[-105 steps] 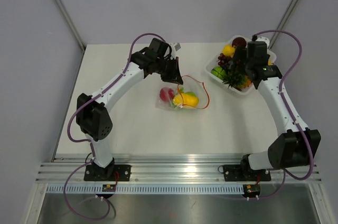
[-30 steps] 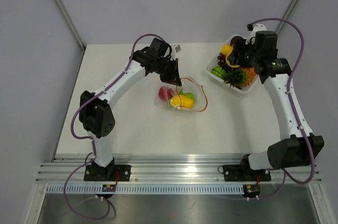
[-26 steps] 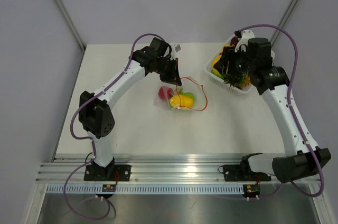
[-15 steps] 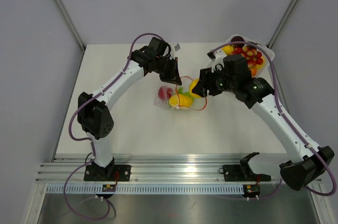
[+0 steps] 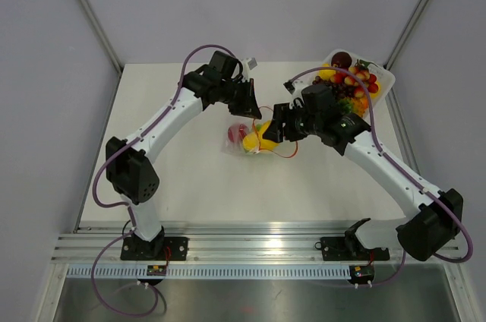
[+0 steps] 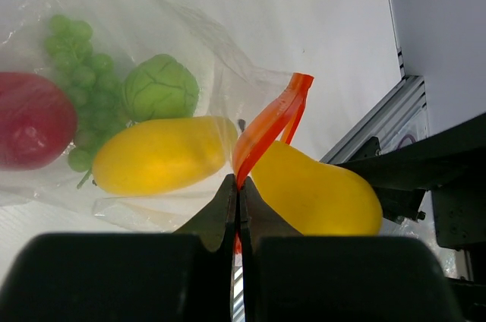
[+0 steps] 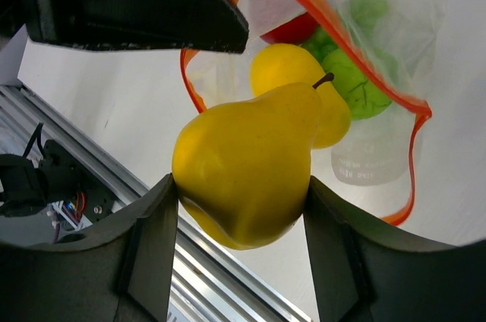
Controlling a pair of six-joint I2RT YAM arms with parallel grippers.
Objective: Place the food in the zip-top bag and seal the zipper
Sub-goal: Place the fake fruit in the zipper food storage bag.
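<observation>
The left gripper point(image 6: 238, 185) pinches the zipper point(image 6: 267, 123) to hold open the mouth of the zip-top bag point(image 7: 395, 26) on the table point(image 5: 190, 185), so that the right gripper point(image 7: 241, 219), grasping a yellow pear point(image 7: 243, 155) at this mouth, can slide it inside.

two arms point(image 5: 164, 120); one bag point(image 6: 199, 42); one tray point(image 5: 384, 74)

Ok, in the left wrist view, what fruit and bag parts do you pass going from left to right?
red fruit → green grapes → green leafy ball → yellow fruit → orange-red zipper → yellow pear
</observation>
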